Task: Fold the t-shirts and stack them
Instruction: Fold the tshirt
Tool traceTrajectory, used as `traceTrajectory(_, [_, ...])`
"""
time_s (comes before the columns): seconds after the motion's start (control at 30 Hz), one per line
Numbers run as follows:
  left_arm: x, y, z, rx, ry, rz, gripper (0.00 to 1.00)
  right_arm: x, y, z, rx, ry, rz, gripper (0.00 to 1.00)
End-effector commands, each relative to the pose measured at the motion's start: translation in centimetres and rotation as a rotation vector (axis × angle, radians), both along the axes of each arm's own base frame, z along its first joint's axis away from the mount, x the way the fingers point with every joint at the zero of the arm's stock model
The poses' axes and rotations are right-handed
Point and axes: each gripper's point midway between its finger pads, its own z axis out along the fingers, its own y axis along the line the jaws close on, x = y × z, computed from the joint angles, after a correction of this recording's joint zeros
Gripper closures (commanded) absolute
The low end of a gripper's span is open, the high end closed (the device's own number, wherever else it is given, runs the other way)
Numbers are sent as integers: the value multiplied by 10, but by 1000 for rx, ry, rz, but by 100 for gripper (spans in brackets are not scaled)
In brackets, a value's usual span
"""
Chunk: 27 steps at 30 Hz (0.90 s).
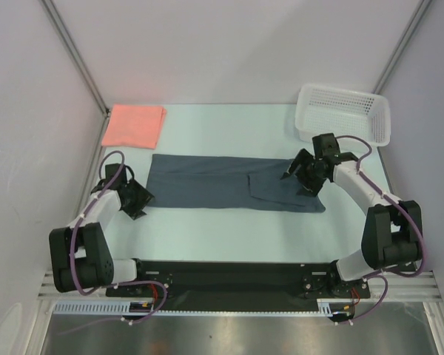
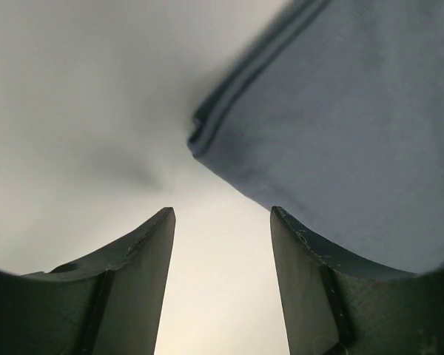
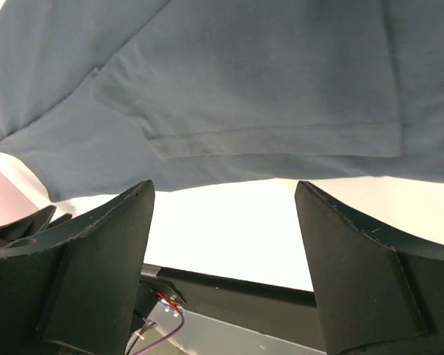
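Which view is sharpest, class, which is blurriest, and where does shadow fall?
Top external: sharp, evenly lit, both the grey t-shirt and pink t-shirt crisp; left wrist: blurriest, shirt hem soft, dim smudge of shadow on the table; right wrist: cloth weave clear.

slate-grey t-shirt [image 1: 207,183] of matt cloth, salmon-pink t-shirt [image 1: 135,126] of cloth, basket [image 1: 340,134] of white plastic mesh

Robotics lab cell: white panel walls [image 1: 229,44], aluminium frame [image 1: 75,55], pale tabletop [image 1: 222,133].

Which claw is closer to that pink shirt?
Left. The left claw sits at the grey shirt's front left corner; the right claw is far across, over the grey shirt.
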Motion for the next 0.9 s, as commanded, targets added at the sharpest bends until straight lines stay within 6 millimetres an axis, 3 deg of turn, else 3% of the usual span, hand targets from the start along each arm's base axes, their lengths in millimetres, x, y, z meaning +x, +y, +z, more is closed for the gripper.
traceTrajectory(0.0, [19,17,-1,37,-48,30,40,-1,-7,22,4,-65,1,18])
traceTrajectory(0.2, [28,25,-22,33,7,73,44,-11,-19,31,-27,-105,-3,17])
traceTrajectory(0.27, [34,29,-27,52,7,84,49,-13,-19,29,-29,-103,0,17])
traceTrajectory(0.3, [32,29,-36,46,37,88,55,-14,-19,29,-28,-98,3,17])
traceTrajectory(0.33, [37,30,-36,46,33,87,68,-15,-19,29,-29,-97,6,17])
traceTrajectory(0.37, [38,30,-38,43,43,85,74,-16,-19,28,-31,-93,8,17])
traceTrajectory(0.4, [38,31,-38,47,48,87,89,-16,-19,27,-32,-91,13,17])
traceTrajectory(0.47, [36,32,-36,60,51,89,100,-16,-22,22,-49,-75,9,17])
traceTrajectory(0.6, [17,20,-24,47,53,101,100,-15,-33,2,-108,-24,-44,17])
traceTrajectory(0.63, [1,10,-26,50,91,84,100,-13,-35,-1,-117,-18,-55,17])
traceTrajectory(0.67, [-4,2,-14,45,56,84,100,-9,-38,-9,-144,-9,-75,17])
traceTrajectory(0.73, [-31,-7,-19,61,105,135,100,0,-38,-12,-161,-3,-105,17])
traceTrajectory(0.77, [-36,-11,-10,51,71,161,100,5,-40,-22,-196,23,-117,17])
traceTrajectory(0.8, [-53,-17,-18,17,113,222,100,8,-35,-26,-223,31,-110,17])
traceTrajectory(0.87, [-62,-32,-10,-6,70,207,100,26,-35,-20,-286,13,-129,15])
